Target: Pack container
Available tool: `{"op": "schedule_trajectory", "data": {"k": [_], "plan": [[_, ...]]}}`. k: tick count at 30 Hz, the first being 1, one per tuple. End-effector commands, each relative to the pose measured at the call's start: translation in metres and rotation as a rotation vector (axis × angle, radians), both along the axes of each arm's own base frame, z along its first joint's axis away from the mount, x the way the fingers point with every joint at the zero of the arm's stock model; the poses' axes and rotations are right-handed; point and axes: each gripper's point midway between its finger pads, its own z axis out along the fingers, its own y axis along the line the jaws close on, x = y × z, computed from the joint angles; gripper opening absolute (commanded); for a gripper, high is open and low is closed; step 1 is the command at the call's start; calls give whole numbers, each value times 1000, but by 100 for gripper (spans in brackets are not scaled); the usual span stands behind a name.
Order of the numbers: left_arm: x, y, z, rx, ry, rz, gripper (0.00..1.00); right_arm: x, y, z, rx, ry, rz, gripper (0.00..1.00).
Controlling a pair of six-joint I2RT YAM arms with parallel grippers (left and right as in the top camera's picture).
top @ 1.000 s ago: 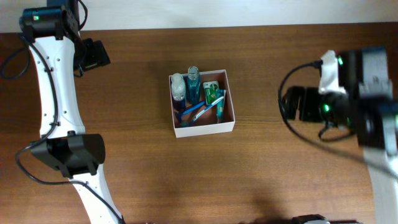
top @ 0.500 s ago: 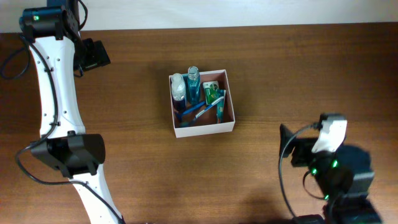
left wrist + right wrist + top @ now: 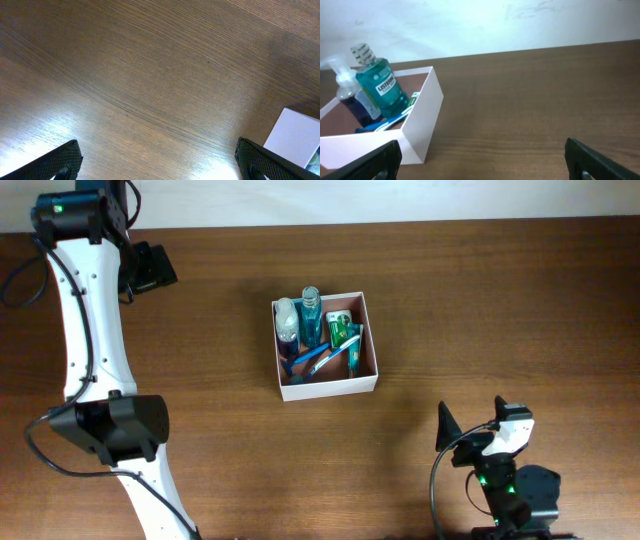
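Note:
The container [image 3: 366, 382], a square white box with a reddish-brown inside, sits at the middle of the table. In it are a teal mouthwash bottle [image 3: 311, 316], a white-capped bottle [image 3: 287, 320], a green tube [image 3: 343, 331] and blue toothbrushes [image 3: 314, 360]. My left gripper [image 3: 160, 165] hangs open over bare wood at the far left, and the box's corner [image 3: 296, 138] shows at its right. My right gripper [image 3: 482, 165] is open and low near the front right. From there it looks at the container's white wall [image 3: 422, 131] and the mouthwash bottle [image 3: 381, 88]. Neither gripper holds anything.
The left arm [image 3: 90, 350] runs along the table's left side, from the front edge to the back. The right arm [image 3: 505, 480] is folded at the front right edge. A pale wall [image 3: 485, 22] rises behind the table.
The right arm has swung from the right middle of the table down to the front right edge. The left arm and the container's contents have not moved.

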Motion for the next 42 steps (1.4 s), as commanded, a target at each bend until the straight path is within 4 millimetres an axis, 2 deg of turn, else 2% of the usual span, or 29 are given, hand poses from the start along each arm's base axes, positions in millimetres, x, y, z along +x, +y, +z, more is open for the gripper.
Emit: {"op": "schedule_trajectory", "data": {"k": [1, 6, 14, 18, 23, 42], "plan": [[-2, 1, 3, 3, -3, -6, 99, -1, 2, -1, -18, -52, 21, 99], [-2, 1, 3, 3, -3, -6, 99, 3, 2, 3, -24, -123, 19, 99], [-2, 1, 3, 3, -3, -6, 99, 4, 2, 23, -69, -232, 21, 99], [-2, 1, 3, 3, -3, -6, 99, 4, 2, 19, -68, -216, 22, 99], [-2, 1, 3, 3, -3, -6, 99, 4, 2, -2, -64, -130, 26, 99], [-2, 1, 3, 3, -3, -6, 99, 4, 2, -1, -64, -131, 25, 99]]}}
